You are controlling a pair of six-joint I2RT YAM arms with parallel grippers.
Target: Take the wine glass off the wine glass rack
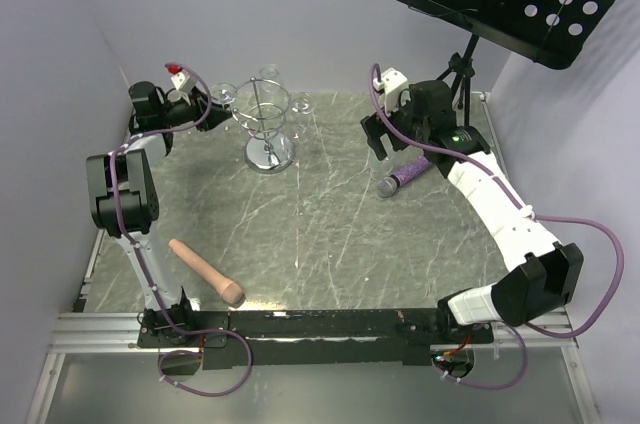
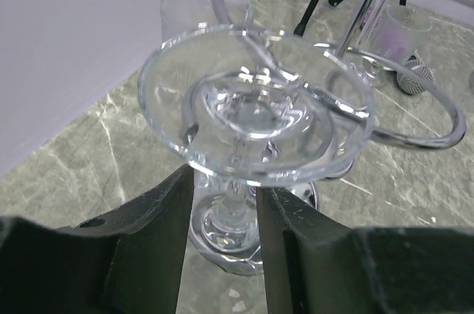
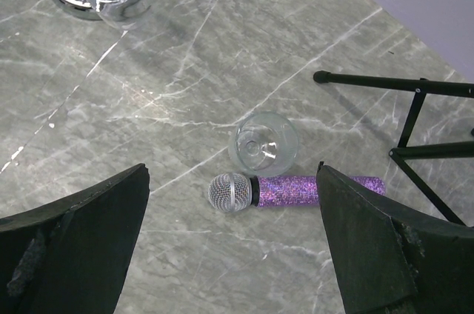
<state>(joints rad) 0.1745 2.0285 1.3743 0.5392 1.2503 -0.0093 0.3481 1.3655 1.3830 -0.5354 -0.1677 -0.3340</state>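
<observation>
My L tool point(image 2: 224, 186) sits half-open astride the stem of the wine glass point(image 2: 252, 107), which hangs in the wine glass rack point(image 1: 270, 152); can't tell if it's gripping. R tool point(image 3: 233, 169) wide open, empty. I'd pinch softly, then slide out level.

Inverted wine glass point(image 2: 255, 118) stem between fingers point(image 2: 159, 244), beside wine glass rack point(image 2: 458, 118)

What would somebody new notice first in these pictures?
Probably the silver rack at the table's far left, hung with upside-down wine glasses, the left arm's fingers on either side of one stem. Next, the glittery purple microphone lying beside a clear glass, below the right arm's fingers, spread wide.
</observation>
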